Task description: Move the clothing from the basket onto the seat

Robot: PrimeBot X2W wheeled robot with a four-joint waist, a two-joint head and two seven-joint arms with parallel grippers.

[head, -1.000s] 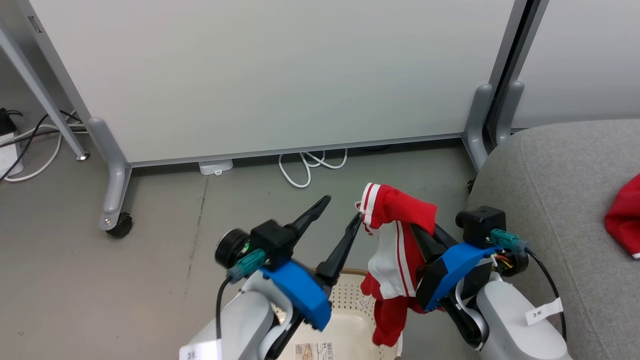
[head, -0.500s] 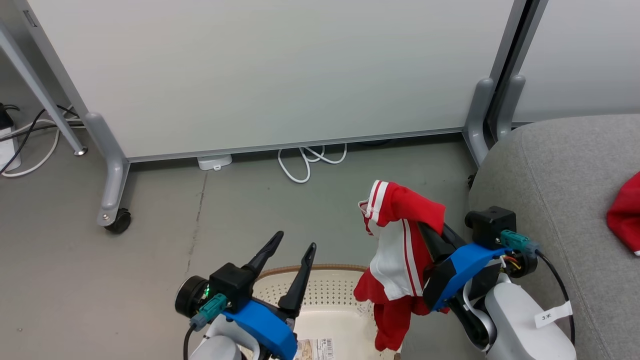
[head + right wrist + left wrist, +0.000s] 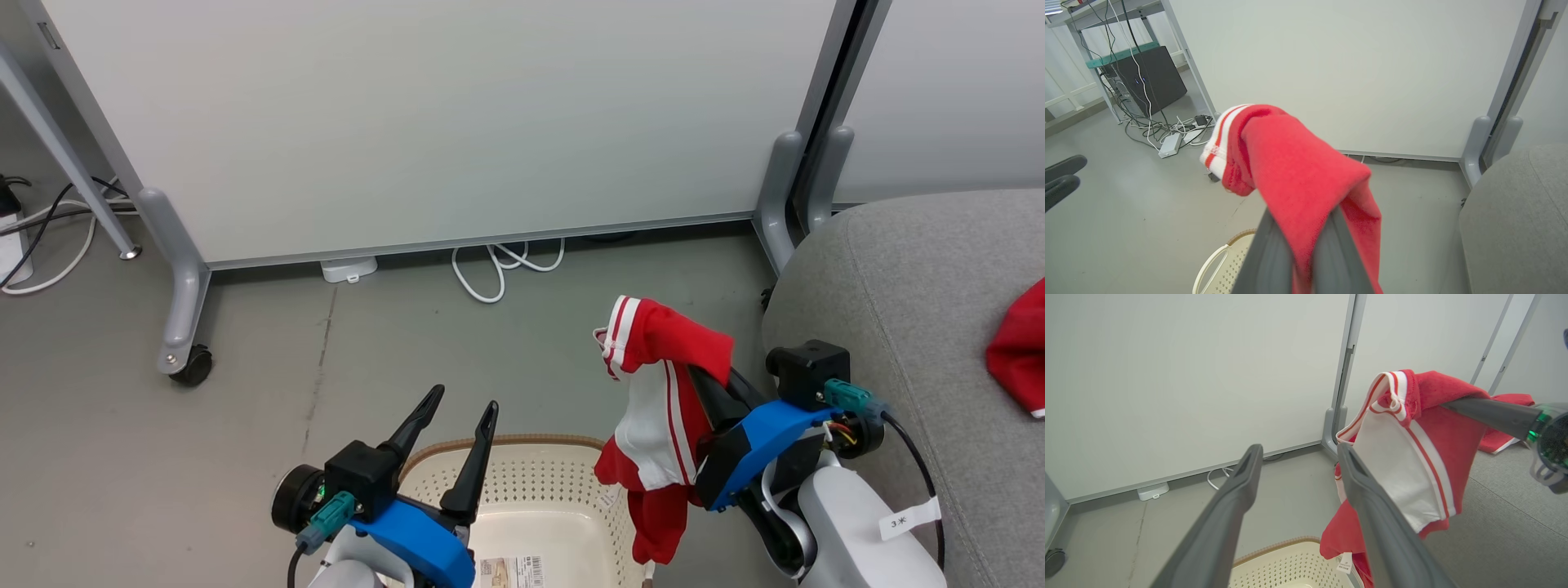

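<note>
My right gripper (image 3: pixel 709 377) is shut on a red garment with white stripes and a white panel (image 3: pixel 657 408), which hangs in the air above the right rim of the cream basket (image 3: pixel 531 490). From the right wrist view the same garment (image 3: pixel 1298 171) drapes over my shut fingers (image 3: pixel 1267 253). My left gripper (image 3: pixel 461 402) stands open and empty over the basket's left side; the hanging garment (image 3: pixel 1412 457) is to the right of its fingers. A second red garment (image 3: pixel 1016 347) lies on the grey seat (image 3: pixel 914 286) at the right.
A white partition on grey wheeled feet (image 3: pixel 184 310) stands behind, with white cables (image 3: pixel 498 269) on the floor beneath it. More cables and a dark box (image 3: pixel 1147 81) sit at the far left. A barcode sticker (image 3: pixel 510 570) shows on the basket's bottom.
My left gripper has dropped back and to the left, away from the garment, and stays open. The right gripper keeps the garment and has shifted slightly right.
</note>
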